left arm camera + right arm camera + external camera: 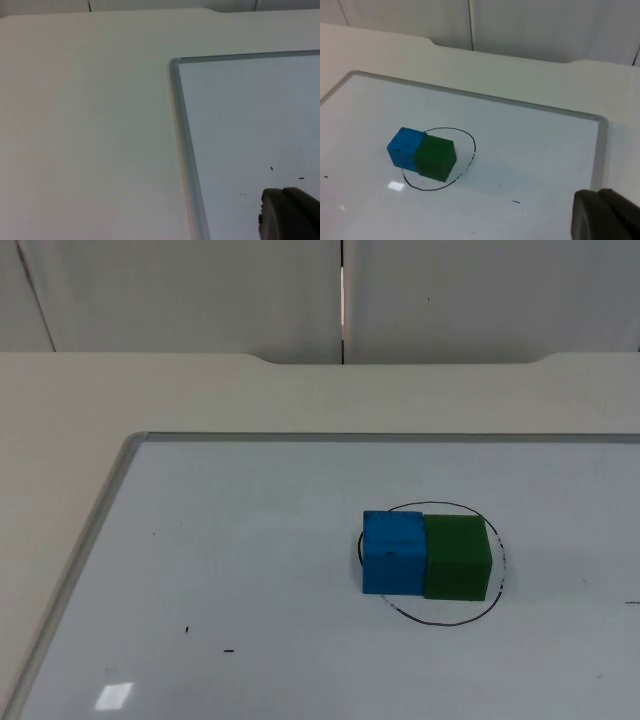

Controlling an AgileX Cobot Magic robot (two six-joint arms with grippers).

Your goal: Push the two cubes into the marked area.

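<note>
Left gripper (287,215): dark fingertip over the whiteboard (250,125) near its framed corner, off to the left of both cubes; waiting; opening not discernible. White table top (90,130) beside the board's metal edge.

Whiteboard, top view (250,540): lying flat on the table, a few small black marks on its left part.

Blue cube (392,553): standing on the whiteboard, left edge at the line of the drawn circle (440,621), right face touching the green cube.

Green cube (456,557): just right of the blue one, inside the circle.

Right gripper (605,215): dark fingertip over the board, well apart from the cubes, to their right; opening not discernible.

Grey partition wall (200,290): behind the table.
</note>
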